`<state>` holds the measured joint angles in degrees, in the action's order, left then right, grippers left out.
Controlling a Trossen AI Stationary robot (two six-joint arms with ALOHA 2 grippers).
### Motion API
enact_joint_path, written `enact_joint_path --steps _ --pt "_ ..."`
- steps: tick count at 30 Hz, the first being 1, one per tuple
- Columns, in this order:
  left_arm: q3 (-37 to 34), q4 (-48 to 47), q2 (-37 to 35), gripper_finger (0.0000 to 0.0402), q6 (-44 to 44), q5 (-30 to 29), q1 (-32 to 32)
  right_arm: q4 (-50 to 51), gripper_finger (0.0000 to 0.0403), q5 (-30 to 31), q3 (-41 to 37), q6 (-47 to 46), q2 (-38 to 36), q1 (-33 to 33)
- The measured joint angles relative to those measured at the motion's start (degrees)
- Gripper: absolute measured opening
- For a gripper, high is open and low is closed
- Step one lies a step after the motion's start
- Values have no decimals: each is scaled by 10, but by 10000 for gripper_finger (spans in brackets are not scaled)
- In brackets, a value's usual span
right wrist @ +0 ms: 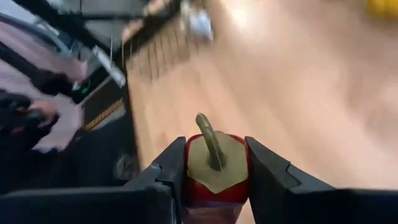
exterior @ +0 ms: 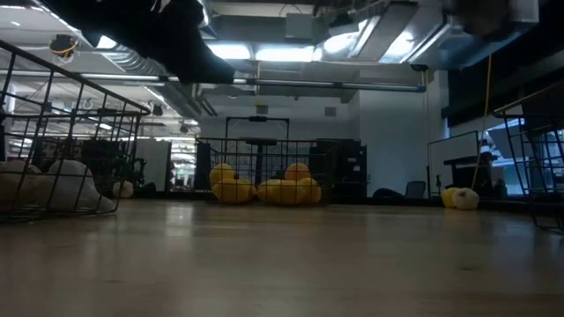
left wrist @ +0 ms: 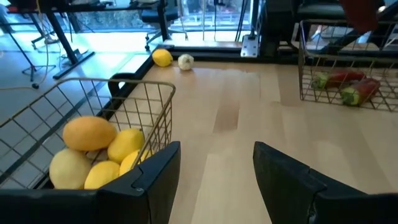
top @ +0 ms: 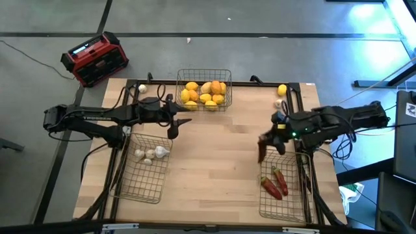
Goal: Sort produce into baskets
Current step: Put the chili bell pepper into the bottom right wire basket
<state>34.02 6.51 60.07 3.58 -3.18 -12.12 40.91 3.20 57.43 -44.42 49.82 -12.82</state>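
Most produce is sorted, but the right gripper [right wrist: 216,171] has its jaws clamped on a red chili [right wrist: 215,167] beside its basket [top: 286,209], the left gripper [left wrist: 217,168] waits with jaws apart, and a lemon [top: 282,90] and two garlic bulbs [top: 142,88] remain on the desk [top: 214,149].

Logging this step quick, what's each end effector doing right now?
Left end effector: open, empty, beside the fruit basket.
Right end effector: closed on a red chili.
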Motion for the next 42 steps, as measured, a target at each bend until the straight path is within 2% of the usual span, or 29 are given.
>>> enact_joint_path --steps 5,12,17,23,29,37,42 --pt "0 4 0 199 1 -1 0 94 117 -71 0 -167 -10 -30" --pt "0 3 5 199 -2 -1 0 199 117 -95 -3 -291 23 -86" --pt "0 0 14 199 -6 -1 0 181 117 -140 -46 -302 73 -110" --pt "0 0 16 199 -17 -1 0 112 117 -144 -86 -288 133 -143" --pt "0 1 16 199 -20 -1 0 125 117 -154 -106 -302 184 -166" --pt "0 1 16 199 -24 -1 0 119 118 -178 -115 -302 222 -164" --pt "0 1 16 198 -24 -1 0 116 152 -178 -114 -320 232 -164"
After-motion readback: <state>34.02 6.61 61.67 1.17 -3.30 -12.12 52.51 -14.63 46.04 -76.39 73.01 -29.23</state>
